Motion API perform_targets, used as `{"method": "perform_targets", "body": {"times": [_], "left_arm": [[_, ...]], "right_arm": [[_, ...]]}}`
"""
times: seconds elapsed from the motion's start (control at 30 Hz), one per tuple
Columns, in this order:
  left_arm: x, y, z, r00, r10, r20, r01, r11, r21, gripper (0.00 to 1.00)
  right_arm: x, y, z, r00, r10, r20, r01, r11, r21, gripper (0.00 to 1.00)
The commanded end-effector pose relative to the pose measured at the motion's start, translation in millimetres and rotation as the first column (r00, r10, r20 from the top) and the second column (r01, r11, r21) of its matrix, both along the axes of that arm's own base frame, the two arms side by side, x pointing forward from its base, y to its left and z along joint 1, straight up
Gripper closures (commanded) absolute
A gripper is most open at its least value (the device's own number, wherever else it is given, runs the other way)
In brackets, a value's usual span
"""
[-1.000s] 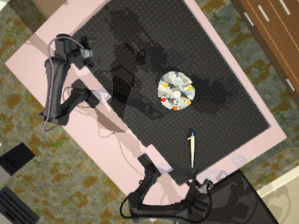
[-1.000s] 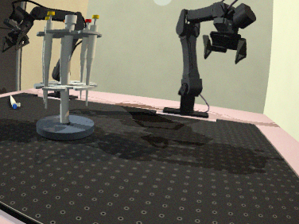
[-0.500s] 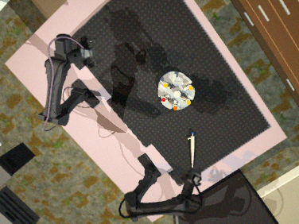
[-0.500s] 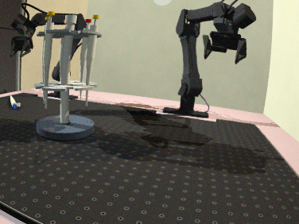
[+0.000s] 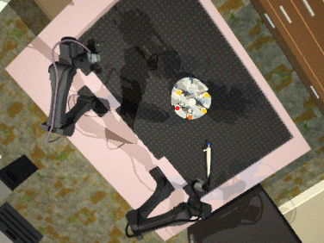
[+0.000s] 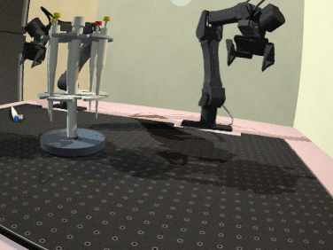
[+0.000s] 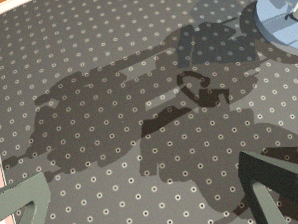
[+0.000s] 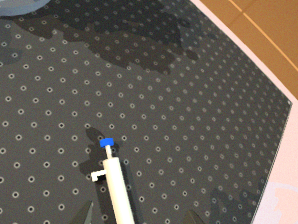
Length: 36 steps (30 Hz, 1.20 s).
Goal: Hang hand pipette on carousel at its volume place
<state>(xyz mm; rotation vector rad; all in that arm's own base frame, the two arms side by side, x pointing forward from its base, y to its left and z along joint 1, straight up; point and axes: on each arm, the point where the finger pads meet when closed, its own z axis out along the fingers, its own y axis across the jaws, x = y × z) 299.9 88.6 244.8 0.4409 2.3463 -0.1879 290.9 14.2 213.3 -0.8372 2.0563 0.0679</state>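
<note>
You are at the approach: the blue-button hand pipette (image 5: 208,160) (image 6: 15,114) (image 8: 118,187) lies on the dark perforated mat (image 5: 241,129) (image 6: 186,208) (image 7: 112,197) (image 8: 165,115), apart from the pipette carousel (image 5: 191,102) (image 6: 76,66), and has yet to be picked up. Your right hand (image 5: 205,186) is above its tapered end, fingers partly drawn in from full width with nothing between them; your left hand (image 5: 96,58) (image 6: 249,55) is wide open and empty, off on the far side of the carousel. In the right wrist view the finger hook (image 8: 98,175) juts out to one side, just below the blue push button (image 8: 106,142). Your next move, I'd judge, is to line the right fingers up across the white body, lower, and close, keeping clear of the hook so it can still go behind the rail. You can't read the volume on the button from here, so get a look at it before you choose a slot. The carousel already bears pipettes with yellow, red and orange buttons; you may need to turn its head to bring the marked place round.
</note>
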Motion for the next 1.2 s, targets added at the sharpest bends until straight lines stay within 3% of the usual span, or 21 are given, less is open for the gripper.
{"method": "perform_targets", "body": {"times": [0.0, 0.27, 0.37, 0.4, 0.6, 0.8, 0.87, 1.0, 1.03, 1.17], "left_arm": [[3.7, 2.3, 8.0, 0.999, -0.005, 0.034, 0.005, 1.000, 0.005, 0.00], [3.7, 2.3, 8.0, 0.999, -0.005, 0.034, 0.005, 1.000, 0.005, 0.00], [3.7, 2.3, 8.0, 0.999, -0.005, 0.034, 0.005, 1.000, 0.005, 0.00], [3.7, 2.3, 8.0, 0.999, -0.005, 0.034, 0.005, 1.000, 0.005, 0.00], [3.7, 2.3, 8.0, 0.999, -0.005, 0.034, 0.005, 1.000, 0.005, 0.00], [3.7, 2.3, 8.0, 0.999, -0.005, 0.034, 0.005, 1.000, 0.005, 0.00], [3.7, 2.3, 8.0, 0.999, -0.005, 0.034, 0.005, 1.000, 0.005, 0.00], [3.7, 2.3, 8.0, 0.999, -0.005, 0.034, 0.005, 1.000, 0.005, 0.00], [3.7, 2.3, 8.0, 0.999, -0.005, 0.034, 0.005, 1.000, 0.005, 0.00], [3.7, 2.3, 8.0, 0.999, -0.005, 0.034, 0.005, 1.000, 0.005, 0.00]], "right_arm": [[2.8, 20.6, 7.0, 0.988, 0.037, 0.149, -0.027, 0.997, -0.071, 0.51], [0.0, 45.1, 0.3, 0.978, 0.072, 0.195, -0.052, 0.993, -0.104, 0.51], [3.6, 45.0, 19.6, 0.969, 0.072, 0.236, -0.048, 0.993, -0.107, 0.51], [-0.9, 52.0, -1.6, 0.972, 0.089, 0.220, -0.062, 0.990, -0.126, 0.51], [-5.9, 93.7, -13.0, 0.911, 0.205, 0.357, -0.109, 0.957, -0.271, 0.51], [-5.7, 112.3, -28.3, 0.916, 0.216, 0.339, -0.118, 0.951, -0.286, 0.51], [-1.5, 114.2, -7.7, 0.902, 0.209, 0.378, -0.107, 0.956, -0.273, 0.51], [-1.5, 114.3, -7.8, 0.902, 0.209, 0.378, -0.107, 0.956, -0.273, 0.51], [-6.7, 119.2, -30.2, 0.901, 0.242, 0.361, -0.122, 0.938, -0.324, 0.51], [-10.8, 147.0, -38.0, 0.846, 0.312, 0.431, -0.116, 0.899, -0.423, 0.51]]}}
